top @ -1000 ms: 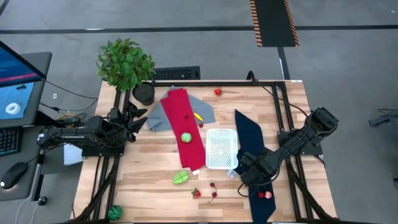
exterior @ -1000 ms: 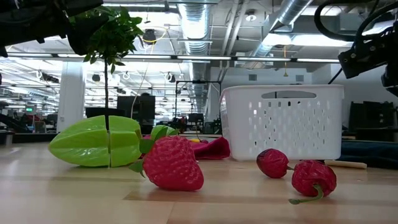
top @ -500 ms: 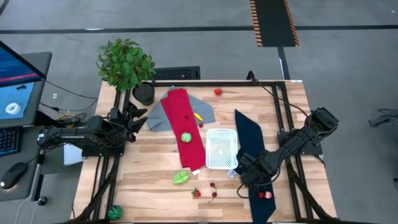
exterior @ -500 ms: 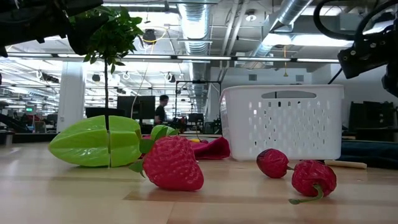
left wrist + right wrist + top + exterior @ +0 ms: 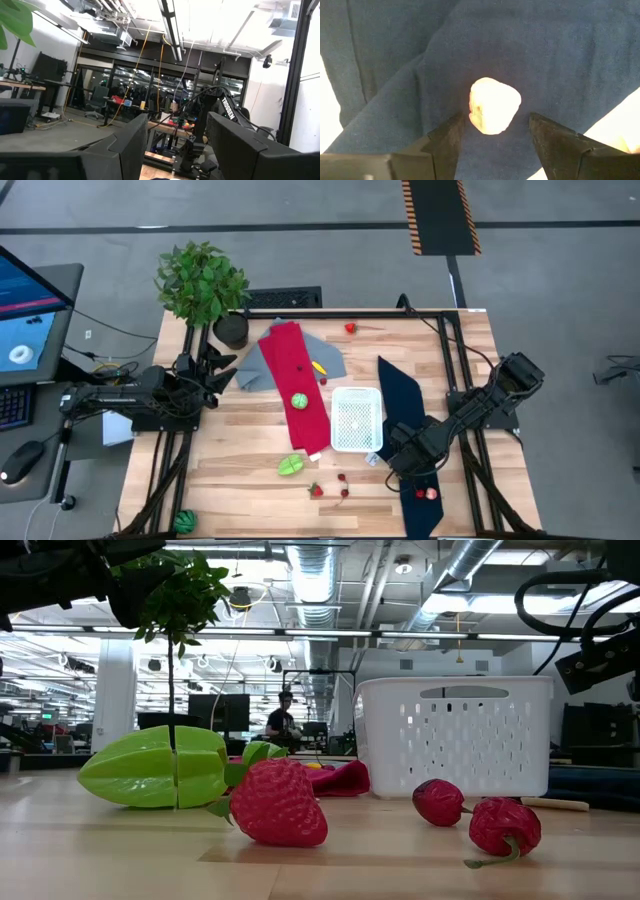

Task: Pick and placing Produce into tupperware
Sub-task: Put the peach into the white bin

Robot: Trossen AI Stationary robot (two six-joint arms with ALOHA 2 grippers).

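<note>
My right gripper hovers open over the near part of the long navy cloth, to the right of the white tub. In the right wrist view its fingers stand on either side of a small pale fruit lying on the cloth, apart from it. The same fruit is hidden under the gripper in the high view. A green star fruit, a strawberry and two cherries lie on the wood. My left gripper waits open at the table's left edge.
A red cloth carries a round green fruit; a grey cloth and a yellow piece lie beside it. A potted plant stands at the far left corner, and a red fruit lies near the far edge.
My right arm has shifted a little: in the low view its dark body now shows lower and farther right. The produce and the tub lie where they were. A person has walked through the room behind the table.
</note>
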